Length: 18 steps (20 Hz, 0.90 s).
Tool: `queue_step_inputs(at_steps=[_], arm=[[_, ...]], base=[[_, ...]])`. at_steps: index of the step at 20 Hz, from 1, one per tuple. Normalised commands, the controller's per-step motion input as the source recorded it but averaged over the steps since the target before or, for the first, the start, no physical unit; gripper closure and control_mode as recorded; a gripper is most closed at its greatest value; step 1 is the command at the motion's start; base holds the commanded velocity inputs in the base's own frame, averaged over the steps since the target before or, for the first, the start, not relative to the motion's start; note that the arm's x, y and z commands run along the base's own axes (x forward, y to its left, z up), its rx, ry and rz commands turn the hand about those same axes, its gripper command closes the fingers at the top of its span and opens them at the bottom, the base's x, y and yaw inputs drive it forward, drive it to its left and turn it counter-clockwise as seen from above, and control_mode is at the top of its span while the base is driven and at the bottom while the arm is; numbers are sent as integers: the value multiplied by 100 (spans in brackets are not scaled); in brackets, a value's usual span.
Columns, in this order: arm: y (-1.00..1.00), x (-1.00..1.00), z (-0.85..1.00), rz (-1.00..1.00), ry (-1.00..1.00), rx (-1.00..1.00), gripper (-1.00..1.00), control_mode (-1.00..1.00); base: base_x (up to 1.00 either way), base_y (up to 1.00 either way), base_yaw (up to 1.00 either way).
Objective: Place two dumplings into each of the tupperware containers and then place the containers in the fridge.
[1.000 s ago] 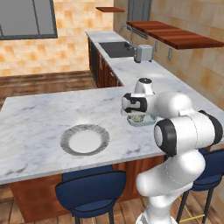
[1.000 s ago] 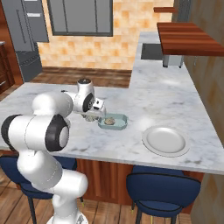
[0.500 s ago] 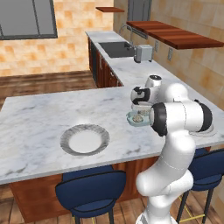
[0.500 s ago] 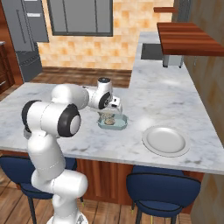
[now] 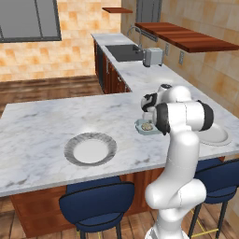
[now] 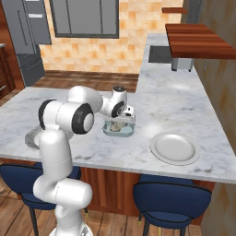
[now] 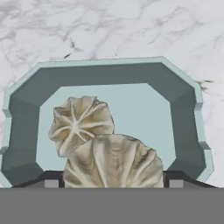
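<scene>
the arm bends low over the marble bench [image 5: 42, 126], its jaws hanging right above the pale blue-green tupperware container [image 7: 183, 109]. that container [image 5: 142, 127] sits on the bench near the front edge, and in the right base view [image 6: 109, 130] it lies just at 9 o'clock of a round grey plate [image 6: 175, 148].

looking down along the hand, two dumplings show, one inside the container and one held above it. one dumpling [image 7: 81, 124] rests on the floor of the tub toward 9 o'clock, folds fanning out from its middle. the second dumpling [image 7: 113, 162] sits at 6 o'clock, overlapping the first in the view and held between the two dark finger tips [image 7: 175, 179]. the jaws stand wide, one tip on each side of that dumpling, holding it.

in the left base view another grey plate [image 5: 89, 150] lies on the bench well apart from the container, toward 9 o'clock. the fridge [image 6: 28, 39] stands far back at 10 o'clock in the right base view, grey with a long dark handle.
</scene>
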Motion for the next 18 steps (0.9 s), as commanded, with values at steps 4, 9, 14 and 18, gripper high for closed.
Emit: queue_step_inputs(at_steps=[4,9,14,18], arm=[[-21,23,-35,0,0,0,100,-100],[-11,12,-17,0,0,0,100,-100],[0,22,-5,0,1,0,100,-100],[0,27,-16,0,0,0,100,-100]], base=[[0,0,0],[0,0,0],[0,0,0],[0,0,0]])
